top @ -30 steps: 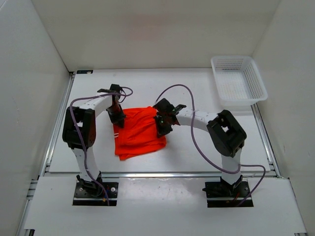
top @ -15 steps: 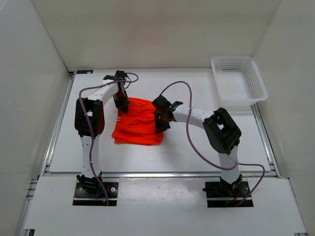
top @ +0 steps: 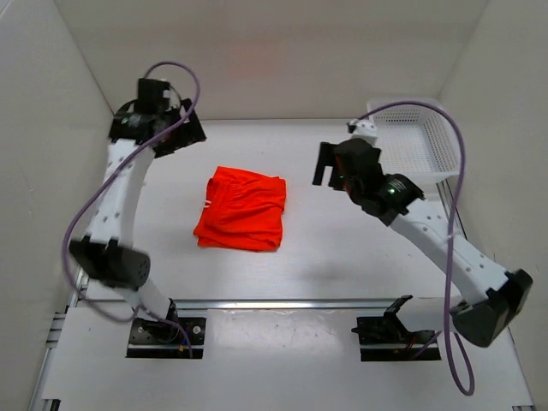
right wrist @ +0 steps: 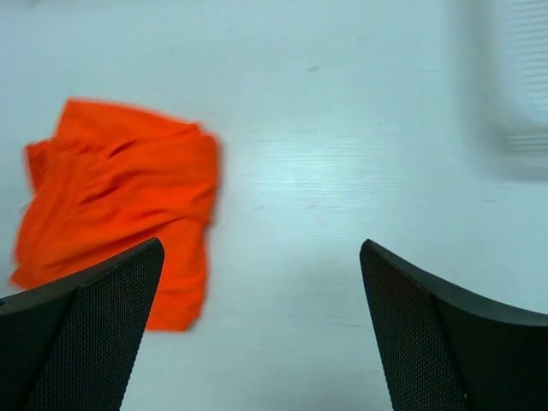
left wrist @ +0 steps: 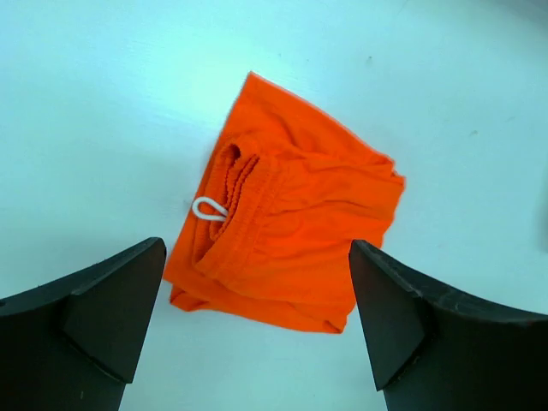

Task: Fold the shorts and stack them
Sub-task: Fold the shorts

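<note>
Moved since a second ago: both arms have risen off the shorts (top: 241, 220) and swung apart, and the cloth they were pressing now lies uncovered.
Left gripper (left wrist: 257, 248): jaws spread wide with nothing between them, raised high toward the far-left corner and looking down on the shorts.
Right gripper (right wrist: 261, 247): jaws also wide apart and empty, lifted off to the right of the cloth, which sits at the left of its view.
Shorts position: folded into a compact, roughly square packet on the table (top: 342, 248), a little left of centre and touching neither gripper.
Shorts edges: the gathered waistband layers and the white drawstring (left wrist: 208, 208) loop sit along the packet's left side in the top view. The right edge runs fairly straight, and the near-left corner juts out slightly.
Open room: bare tabletop rings the packet on every side, with the broadest stretch to its right, toward the basket (top: 424, 141).
Basket: white mesh, in the far-right corner, well apart from the shorts. The right arm's wrist overlaps its left rim in the top view.
Bounds: white walls stand on the left, far and right sides, and a metal rail (top: 274, 302) runs along the near edge.
</note>
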